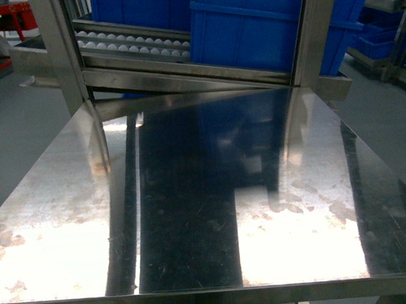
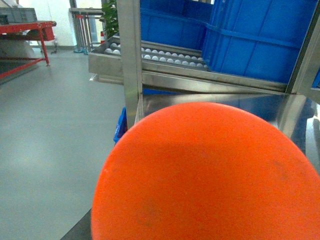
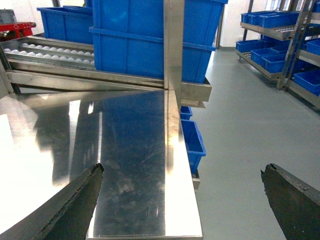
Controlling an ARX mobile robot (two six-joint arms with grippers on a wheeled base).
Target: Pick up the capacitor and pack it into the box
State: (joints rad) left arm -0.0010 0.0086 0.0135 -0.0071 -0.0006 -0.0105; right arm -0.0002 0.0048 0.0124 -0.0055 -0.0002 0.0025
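Neither capacitor nor box is showing on the steel table (image 1: 192, 213). The right end effector (image 3: 182, 200) is hanging wide open over the table's corner; the left one is gripping an orange disc (image 2: 210, 175). Locating the box should come first.

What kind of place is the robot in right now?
Most likely a factory or warehouse floor. A stainless steel worktable stands before a roller conveyor rack carrying blue crates, and shelving with more blue bins lines the grey floor.
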